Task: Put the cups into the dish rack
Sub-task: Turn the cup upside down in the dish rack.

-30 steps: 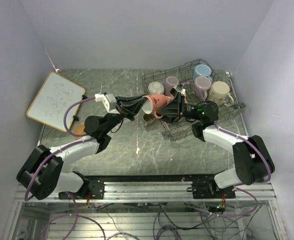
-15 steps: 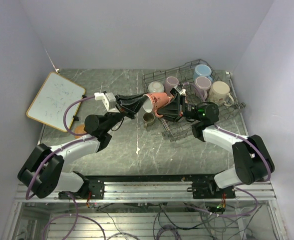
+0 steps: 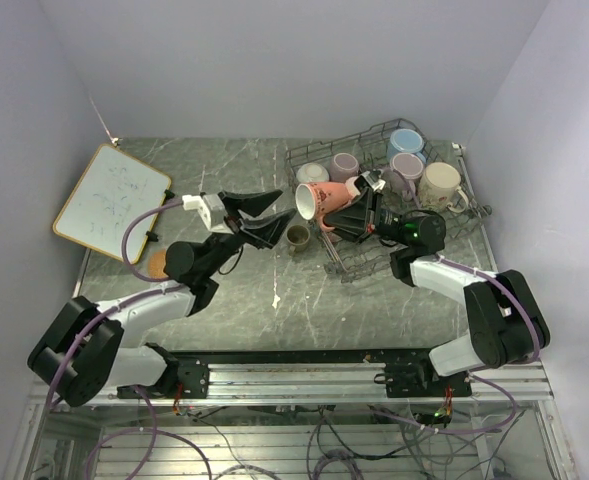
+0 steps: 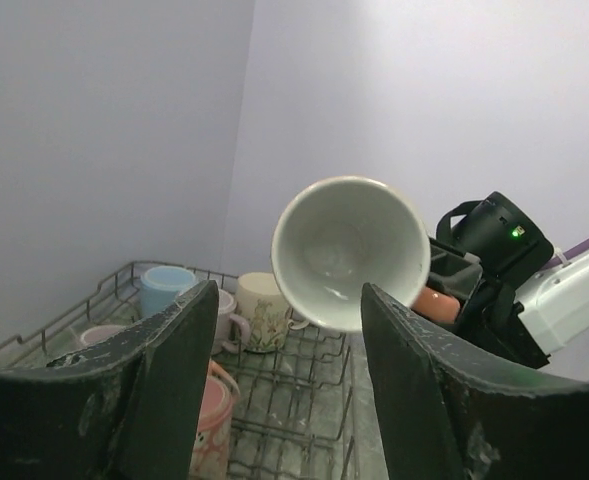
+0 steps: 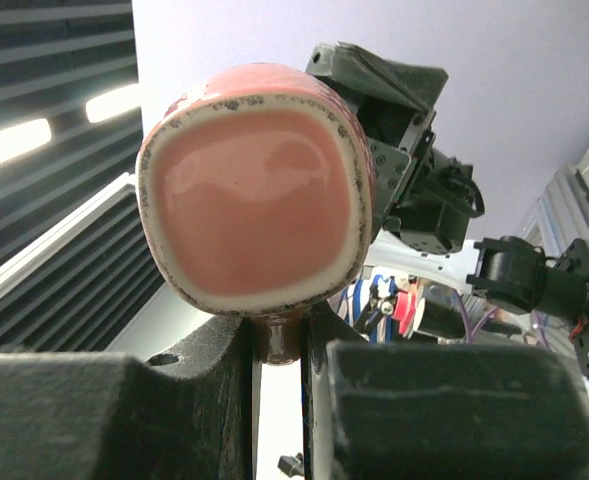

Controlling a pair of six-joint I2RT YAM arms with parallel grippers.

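Table (image 3: 274, 300): grey-green marble top; clock directions below are read from its middle in the overhead view.
Dish rack (image 3: 369, 265): grey wire basket at 2 o'clock, reaching to the far right corner.
Whiteboard (image 3: 111, 203): wood-framed, lying at 10 o'clock, well apart from the rack.
Left gripper (image 3: 282, 204): at 12 o'clock, fingers spread wide and holding nothing. It points at the open mouth of the peach mug, close to it but apart.
Right gripper (image 5: 279, 350): at 1 o'clock, fingers pinched tight on the peach mug's handle.
Peach mug (image 3: 319, 200): held in the air on its side over the rack's left edge, with its mouth towards 9 o'clock and its base towards the right wrist.
Mugs in rack: five show clearly from above, and a second peach one is mostly hidden by the right gripper.
- Far end: light blue (image 3: 406, 142), mauve (image 3: 406, 166) and cream floral (image 3: 439, 183).
- Left end: another mauve (image 3: 345, 163) and a pale one (image 3: 312, 174).
Olive mug (image 3: 297, 236): small and upright on the table near the middle, just outside the rack at its 9 o'clock.
Coaster (image 3: 157, 263): round cork disc at 9 o'clock, partly hidden by the left arm.
Progress: well along, as I judge it. Six mugs are racked and the peach mug is carried but not yet set down. The olive mug is untouched on the table, and no other loose mug is visible.
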